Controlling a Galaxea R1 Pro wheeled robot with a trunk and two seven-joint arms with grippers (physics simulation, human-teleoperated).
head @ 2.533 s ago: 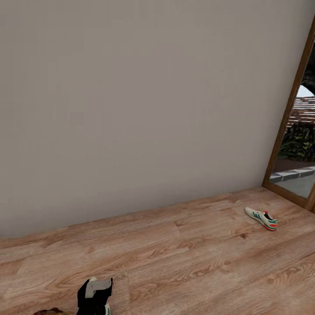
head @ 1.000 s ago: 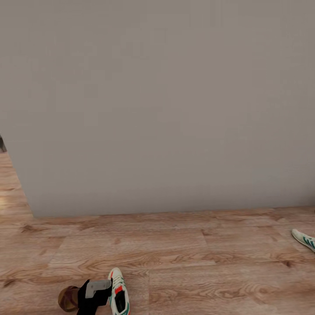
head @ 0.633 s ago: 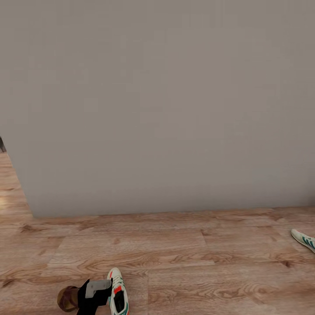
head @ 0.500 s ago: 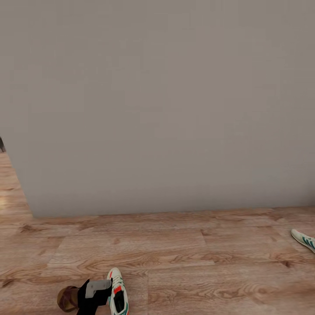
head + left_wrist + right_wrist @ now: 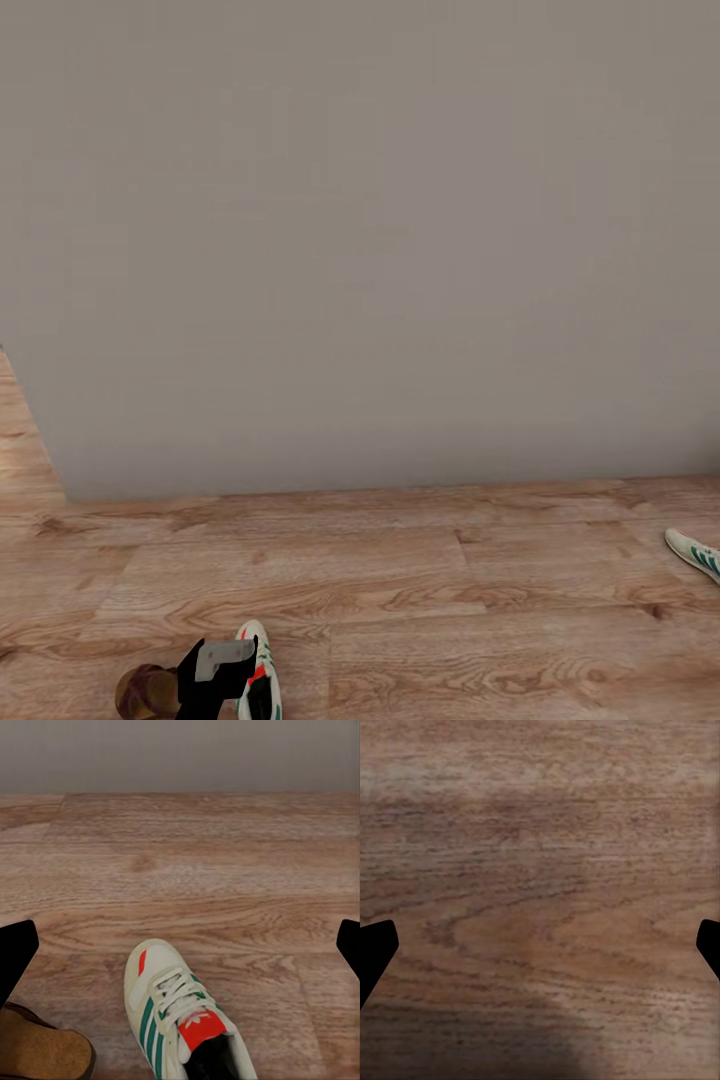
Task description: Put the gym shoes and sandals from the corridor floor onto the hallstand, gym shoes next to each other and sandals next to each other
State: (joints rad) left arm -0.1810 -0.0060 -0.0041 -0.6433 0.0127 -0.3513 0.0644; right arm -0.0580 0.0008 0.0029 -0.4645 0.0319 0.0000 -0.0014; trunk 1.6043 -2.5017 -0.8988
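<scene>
One cream-white gym shoe [image 5: 259, 668] with green stripes lies on the wood-plank corridor floor [image 5: 420, 600] at the bottom of the head view, toe toward the wall. A brown sandal [image 5: 142, 692] lies just to its left. My left gripper [image 5: 215, 670] hovers above and between them, open and holding nothing. In the left wrist view the gym shoe [image 5: 178, 1020] sits below the open left gripper [image 5: 180, 951], with the sandal [image 5: 41, 1050] at the corner. The second gym shoe [image 5: 697, 553] is cut off by the right edge. My right gripper [image 5: 540, 952] is open over bare floor [image 5: 540, 870]. The hallstand is out of view.
A plain grey wall [image 5: 360, 240] stands straight ahead, meeting the floor along a line across the picture. At the far left the wall ends at a corner [image 5: 35, 430], where more floor runs back.
The whole head view has shifted a little: the near gym shoe and sandal sit lower and further left in the picture. This is the camera moving. Both grippers stay open.
</scene>
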